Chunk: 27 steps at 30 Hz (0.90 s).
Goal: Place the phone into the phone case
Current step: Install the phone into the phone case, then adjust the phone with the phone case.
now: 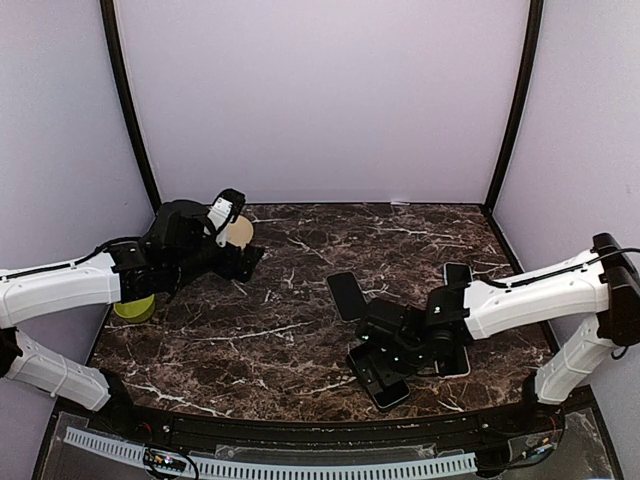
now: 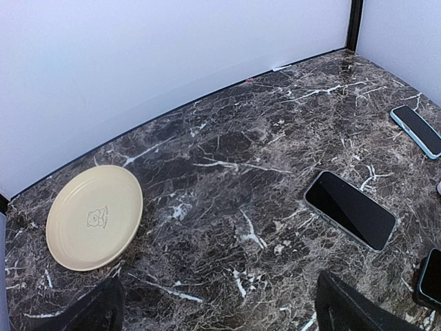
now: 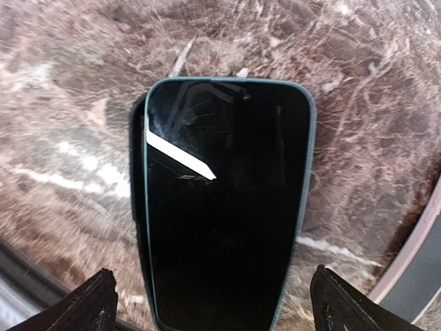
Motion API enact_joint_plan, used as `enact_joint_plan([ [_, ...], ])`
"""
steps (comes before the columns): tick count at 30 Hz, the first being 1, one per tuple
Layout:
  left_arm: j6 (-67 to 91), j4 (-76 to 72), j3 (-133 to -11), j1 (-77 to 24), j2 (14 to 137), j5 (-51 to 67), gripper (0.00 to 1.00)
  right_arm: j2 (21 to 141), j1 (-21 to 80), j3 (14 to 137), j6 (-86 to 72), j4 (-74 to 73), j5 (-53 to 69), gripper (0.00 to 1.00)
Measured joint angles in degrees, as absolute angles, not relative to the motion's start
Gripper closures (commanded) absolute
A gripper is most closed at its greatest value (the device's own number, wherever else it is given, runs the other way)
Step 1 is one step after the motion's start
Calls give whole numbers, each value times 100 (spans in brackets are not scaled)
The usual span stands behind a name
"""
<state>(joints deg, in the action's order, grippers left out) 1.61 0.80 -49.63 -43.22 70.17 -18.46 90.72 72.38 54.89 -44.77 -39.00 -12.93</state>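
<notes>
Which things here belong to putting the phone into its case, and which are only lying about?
For the job:
- phone, lying askew on top of the black phone case
- right tool, open above both

Lying about:
- cream plate
- middle phone
- far phone
- yellow-green object, partly hidden by the left arm

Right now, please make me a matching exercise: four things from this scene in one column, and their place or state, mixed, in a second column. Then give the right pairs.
Things
1. cream plate
2. teal-edged phone
3. left gripper
4. black case

Place or state
A. open, holding nothing
B. mostly hidden under a phone
C. far left of the table
D. lies on the case, below the open right gripper

Pairs: 1-C, 2-D, 3-A, 4-B
</notes>
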Motion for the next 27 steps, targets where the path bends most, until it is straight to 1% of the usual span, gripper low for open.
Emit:
enact_joint_plan([
  [1, 119, 58, -4958, -4322, 7019, -1811, 1, 8919, 7159, 5485, -4421, -3953, -1179, 14],
  [2, 67, 32, -4947, -4324, 7026, -1756, 1, 8790, 7094, 5478, -4355, -3979, -1122, 24],
  [4, -16, -16, -4934, -4324, 7063, -1629, 5, 8429, 6919, 5367, -4313, -3951, -1004, 45],
  [5, -62, -36, -4934, -4327, 7094, -1533, 9, 8256, 6838, 5269, -4313, -3929, -956, 53],
  [7, -193, -67, -4934, -4364, 7181, -1299, 14, 7981, 6700, 5011, -4346, -3868, -856, 64],
  [9, -305, -78, -4934, -4464, 7266, -1087, 18, 7856, 6617, 4740, -4368, -3778, -749, 68],
  [12, -550, -80, -4939, -4965, 7474, -891, 21, 7826, 6589, 4329, -4416, -3586, -556, 75],
  [17, -709, 274, -5253, -6025, 8285, -574, 23, 7797, 6591, 3931, -4405, -3173, -220, 91],
  [20, -596, 449, -5404, -6176, 8602, -434, 23, 7815, 6589, 3841, -4429, -3013, -156, 97],
  [23, -464, 486, -5419, -6165, 8652, -370, 23, 7824, 6591, 3820, -4429, -3002, -167, 99],
  [27, -333, 482, -5437, -6154, 8639, -373, 24, 7885, 6657, 3833, -4480, -3017, -266, 99],
])
